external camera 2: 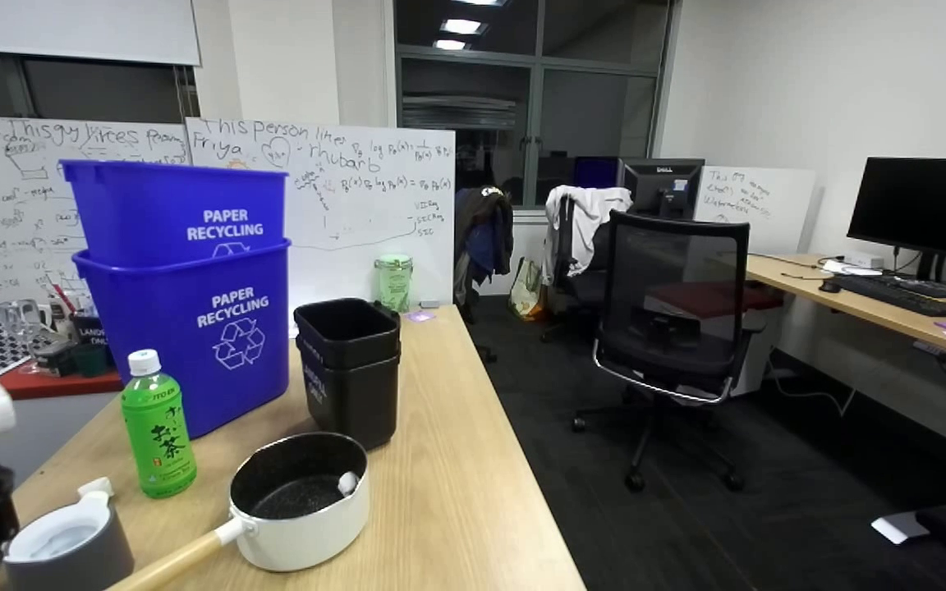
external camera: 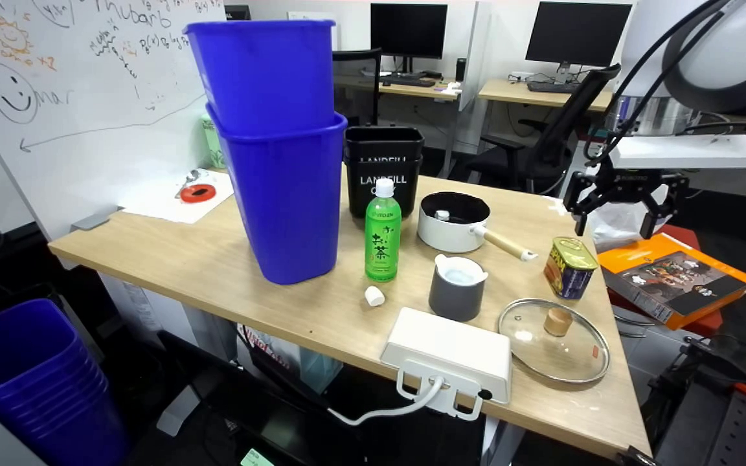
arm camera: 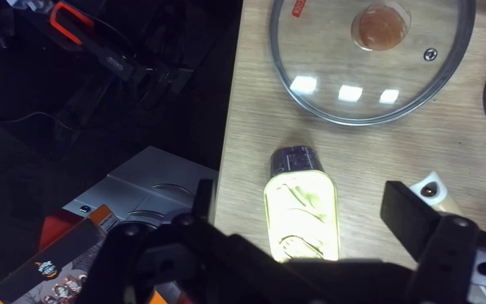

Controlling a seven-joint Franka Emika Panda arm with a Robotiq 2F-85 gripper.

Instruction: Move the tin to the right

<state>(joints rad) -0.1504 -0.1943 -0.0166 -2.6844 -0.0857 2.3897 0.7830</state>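
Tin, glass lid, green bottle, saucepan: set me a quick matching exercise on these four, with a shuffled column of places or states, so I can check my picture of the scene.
Things
1. tin
2. glass lid
3. green bottle
4. saucepan

Places or states
A. upright, white cap on
B. with a small white object inside
C. framed in the wrist view between the open jaws of the tool
D. flat on the table, wooden knob up

Right pairs: 1-C; 2-D; 3-A; 4-B
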